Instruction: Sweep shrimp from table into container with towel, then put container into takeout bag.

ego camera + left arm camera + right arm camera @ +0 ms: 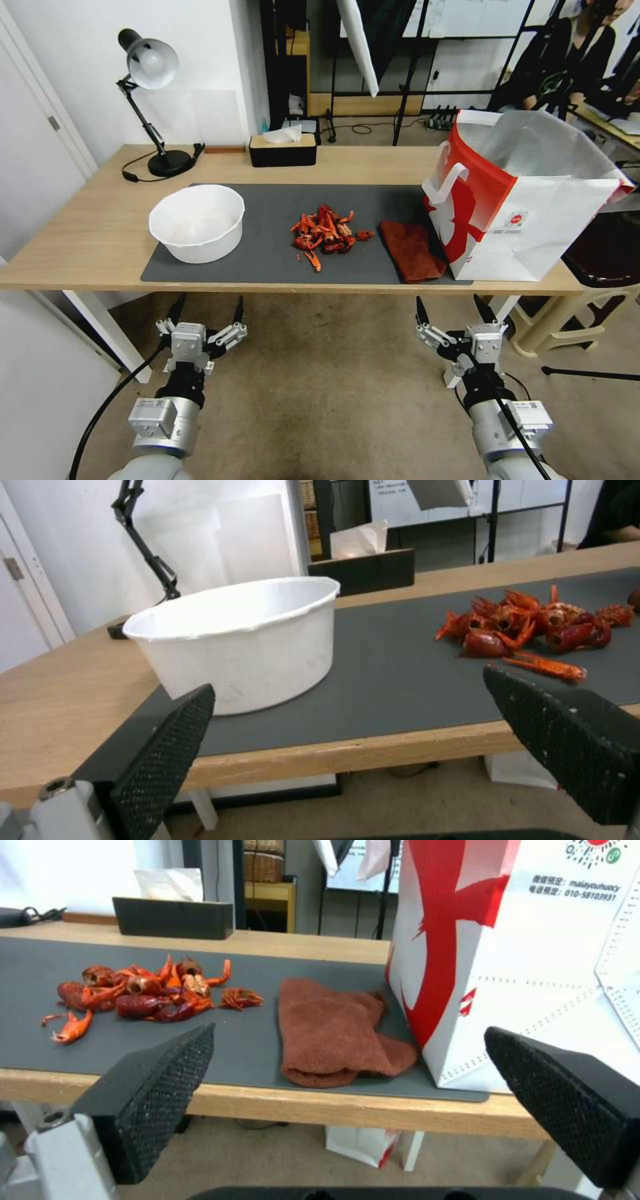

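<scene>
Left end effector [205, 312] is held above table height, short of the desk's [80, 240] near edge, in front of the container [197, 222], fingers spread wide and holding nothing; right end effector [455, 312] is likewise held above table height, short of the edge, in front of the towel [411, 250], fingers also apart and empty; bare floor lies between both and the desk front; on the dark mat [267, 250] the white container stands toward the left end, upright; the shrimp [325, 233] lie heaped near the mat's middle, well apart from the container, with one piece [313, 260] strayed toward the near edge; the towel lies crumpled just right of the heap, its far side against the takeout bag [527, 200], which stands open at the desk's right end; open mat remains between container and shrimp; a desk lamp [150, 100] and a black tissue box [283, 149] sit along the back edge; right wrist view shows the towel's folds [330, 1032] touching the bag's base [533, 990]; left wrist view shows the container's sloping wall [247, 645] and the shrimp [533, 627] beyond it
</scene>
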Controlling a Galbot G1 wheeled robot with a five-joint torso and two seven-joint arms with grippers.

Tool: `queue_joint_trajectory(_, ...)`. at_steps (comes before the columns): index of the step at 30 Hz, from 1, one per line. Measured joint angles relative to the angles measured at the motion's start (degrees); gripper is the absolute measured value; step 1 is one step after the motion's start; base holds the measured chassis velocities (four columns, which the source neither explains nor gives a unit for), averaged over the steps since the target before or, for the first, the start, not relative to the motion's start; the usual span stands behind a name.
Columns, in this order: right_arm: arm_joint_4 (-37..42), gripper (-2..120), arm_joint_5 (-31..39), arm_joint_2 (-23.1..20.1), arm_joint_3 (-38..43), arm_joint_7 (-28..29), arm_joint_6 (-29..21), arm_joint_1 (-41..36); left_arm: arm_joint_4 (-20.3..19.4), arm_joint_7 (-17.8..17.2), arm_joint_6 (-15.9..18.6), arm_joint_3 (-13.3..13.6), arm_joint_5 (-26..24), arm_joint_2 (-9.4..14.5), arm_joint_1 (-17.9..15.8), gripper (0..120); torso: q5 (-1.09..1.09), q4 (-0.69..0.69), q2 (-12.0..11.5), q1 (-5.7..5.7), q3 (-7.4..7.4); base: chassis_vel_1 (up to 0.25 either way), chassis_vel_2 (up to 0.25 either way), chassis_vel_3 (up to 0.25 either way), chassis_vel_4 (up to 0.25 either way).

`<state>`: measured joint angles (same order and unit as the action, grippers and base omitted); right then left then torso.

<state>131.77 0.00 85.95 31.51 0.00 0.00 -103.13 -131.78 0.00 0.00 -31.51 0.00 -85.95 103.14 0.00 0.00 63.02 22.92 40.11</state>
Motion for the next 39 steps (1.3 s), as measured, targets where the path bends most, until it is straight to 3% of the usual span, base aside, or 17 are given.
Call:
queue_joint_trajectory(16,0.0,100,0.0,0.0,0.0,0.0,0.0,0.0,0.0,0.0,0.0,0.0,0.0,0.0,0.0,100,0.0,0.0,0.0,0.0,0.0,0.0,0.0,0.0,0.0)
queue_joint_trajectory(20,-1.0,100,0.7,-0.5,0.4,0.5,2.2,0.9,0.4,-0.5,-0.8,0.1,0.0,0.0,-0.3,100,0.0,0.0,0.0,0.0,0.0,0.0,0.0,0.0,0.0)
queue_joint_trajectory(23,-3.9,100,2.7,-2.0,1.5,1.8,8.0,3.3,2.9,-4.0,-5.4,0.7,0.8,0.0,-2.4,100,0.01,0.0,0.0,0.0,0.0,0.0,0.0,0.0,0.0)
queue_joint_trajectory(24,-3.9,100,2.7,-2.0,1.5,1.8,8.0,3.3,2.9,-4.0,-5.4,0.7,0.8,0.0,-2.4,100,0.01,0.0,0.0,0.0,0.0,0.0,0.0,0.0,0.0)
queue_joint_trajectory(27,-7.4,100,5.0,-3.7,2.9,3.5,15.1,6.2,6.5,-8.9,-12.1,1.5,2.1,0.1,-5.3,100,0.01,0.0,0.0,-0.01,0.0,0.0,0.0,0.0,0.0)
queue_joint_trajectory(28,-7.4,100,5.0,-3.7,2.9,3.5,15.1,6.2,6.5,-8.9,-12.1,1.5,2.1,0.1,-5.3,100,0.01,0.0,0.0,-0.01,0.0,0.0,0.0,0.0,0.0)
queue_joint_trajectory(30,-9.3,100,6.3,-4.7,3.7,4.4,19.0,7.8,8.5,-11.6,-15.8,2.0,2.8,0.1,-6.9,100,0.01,0.0,0.0,0.0,0.0,0.0,0.0,0.0,0.0)
queue_joint_trajectory(39,-11.6,100,9.3,-6.6,4.3,5.7,25.0,10.0,10.1,-14.0,-19.6,2.4,3.1,0.6,-8.1,100,0.0,0.01,0.0,0.0,0.01,0.0,0.0,0.0,0.0)
